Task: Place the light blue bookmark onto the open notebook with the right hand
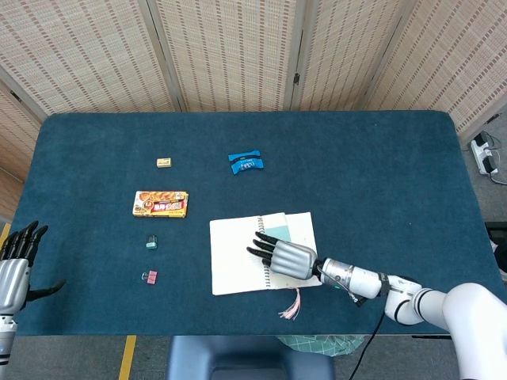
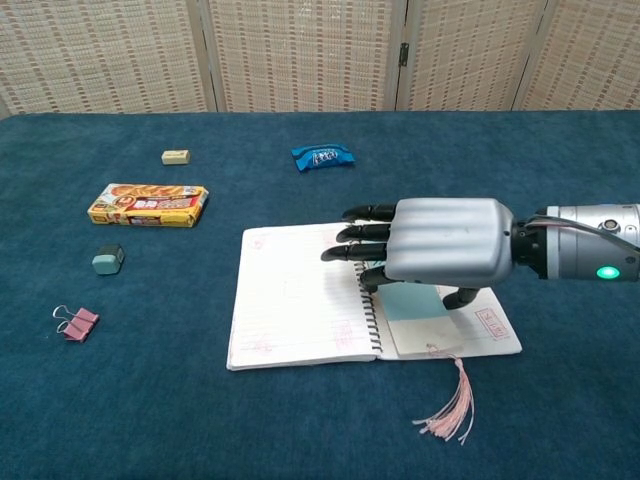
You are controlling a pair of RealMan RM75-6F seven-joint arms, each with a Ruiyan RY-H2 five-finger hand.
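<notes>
Your right hand (image 1: 287, 257) is over the open notebook (image 1: 238, 255), palm down, fingers spread toward the left page. The light blue bookmark (image 1: 279, 231) lies on the right page; its pink tassel (image 1: 291, 305) trails onto the counter (image 1: 372, 182). Contact between hand and bookmark cannot be confirmed from here. Your left hand (image 1: 16, 265) sits at the counter's left edge, fingers apart, holding nothing.

Seen from high overhead in the head view, looking steeply down on the whole blue table (image 1: 380, 166) with screens behind; seen low and close from the front in the chest view, facing across the table (image 2: 560, 160); shared between both: the open notebook (image 1: 238, 253) (image 2: 290, 300) and surrounding small items.
</notes>
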